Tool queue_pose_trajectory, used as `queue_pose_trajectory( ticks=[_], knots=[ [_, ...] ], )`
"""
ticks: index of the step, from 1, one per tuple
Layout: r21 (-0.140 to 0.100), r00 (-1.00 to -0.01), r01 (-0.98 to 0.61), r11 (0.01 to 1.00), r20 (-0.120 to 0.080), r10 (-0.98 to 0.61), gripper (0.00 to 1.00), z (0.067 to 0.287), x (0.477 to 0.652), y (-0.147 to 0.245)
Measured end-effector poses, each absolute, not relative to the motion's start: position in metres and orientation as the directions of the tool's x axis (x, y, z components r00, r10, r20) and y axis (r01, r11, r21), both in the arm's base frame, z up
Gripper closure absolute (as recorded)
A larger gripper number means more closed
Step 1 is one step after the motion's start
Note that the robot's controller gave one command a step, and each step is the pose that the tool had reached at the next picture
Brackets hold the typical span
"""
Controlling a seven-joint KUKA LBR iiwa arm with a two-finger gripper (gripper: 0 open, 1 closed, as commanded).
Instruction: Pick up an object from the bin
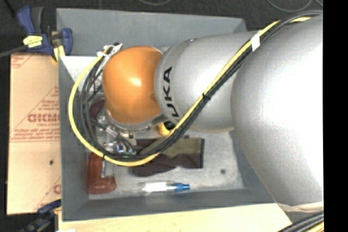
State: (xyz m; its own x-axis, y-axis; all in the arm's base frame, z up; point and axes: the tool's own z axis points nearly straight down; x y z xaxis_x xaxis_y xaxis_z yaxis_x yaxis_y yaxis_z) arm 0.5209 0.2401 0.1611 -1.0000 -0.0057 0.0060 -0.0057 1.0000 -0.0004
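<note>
Camera view shows the end effector (114, 144) low in the bin (163, 22) beside a red-brown block (98, 177) in its near-left corner; I cannot tell its grip, and nothing looks picked yet.

The arm's orange wrist cover (133, 84) hangs over the left half of the grey bin (152, 27); just below the cover lies a dark brown flat thing (179, 157); further below it, a white pen with a blue cap (166, 187); left of it, a reddish-brown block (100, 177).
</note>
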Motion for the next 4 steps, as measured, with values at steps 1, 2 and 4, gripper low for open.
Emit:
queue_pose_trajectory(
  ticks=[1, 2, 4],
  knots=[
    [0.002, -1.0, -0.001, 1.0, -0.002, -0.001, 0.0, 0.166, 0.523, 0.239],
    [0.005, -1.0, 0.021, 1.0, -0.004, 0.021, 0.0, 0.116, 0.531, 0.233],
    [0.014, -0.998, 0.053, 0.999, -0.023, 0.053, 0.0, 0.087, 0.54, 0.23]
  ],
)
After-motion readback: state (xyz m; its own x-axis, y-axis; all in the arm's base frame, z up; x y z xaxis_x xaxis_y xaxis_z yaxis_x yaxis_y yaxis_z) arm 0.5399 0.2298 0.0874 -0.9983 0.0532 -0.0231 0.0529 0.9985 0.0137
